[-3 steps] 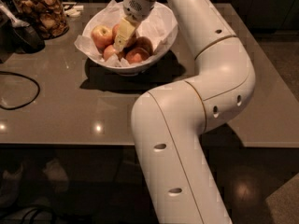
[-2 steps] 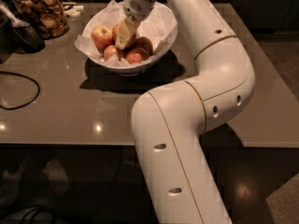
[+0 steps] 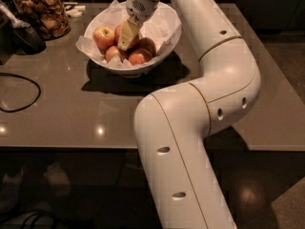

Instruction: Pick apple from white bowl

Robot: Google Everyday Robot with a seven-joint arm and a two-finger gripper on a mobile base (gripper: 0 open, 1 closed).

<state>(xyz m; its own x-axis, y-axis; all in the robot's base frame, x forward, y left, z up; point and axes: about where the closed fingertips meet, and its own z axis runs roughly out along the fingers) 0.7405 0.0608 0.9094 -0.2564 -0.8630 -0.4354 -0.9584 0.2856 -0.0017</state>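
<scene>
The robot's pale two-finger gripper [image 3: 124,44] sits in the upper middle of the frame, lowered into the wide, round, glossy white bowl [image 3: 136,69] and pointing down and slightly left among the fruit. It lies right against the largest, round, mostly red apple [image 3: 117,32], which rests near the centre of the bowl and is partly covered by it. Whether the gripper is spread or clamped on that fruit cannot be told from this angle.

To the left of that apple lies a red apple with a yellow patch [image 3: 104,36], touching it. Below them, toward the front of the bowl, sit two smaller red apples [image 3: 114,53] [image 3: 139,57], and a darker one [image 3: 149,46] rests at the right. Crinkled white paper [image 3: 164,25] lines the bowl and sticks up past its rim.

The bowl stands on a glossy grey-brown table [image 3: 71,109]. In the upper left corner stands a clear glass jar of brown dried pieces [image 3: 42,12], well apart from the bowl. A thin black cable [image 3: 29,78] loops across the left edge of the table. The thick white jointed arm [image 3: 224,80] rises from the bottom centre, bends at the right and reaches back up to the bowl.
</scene>
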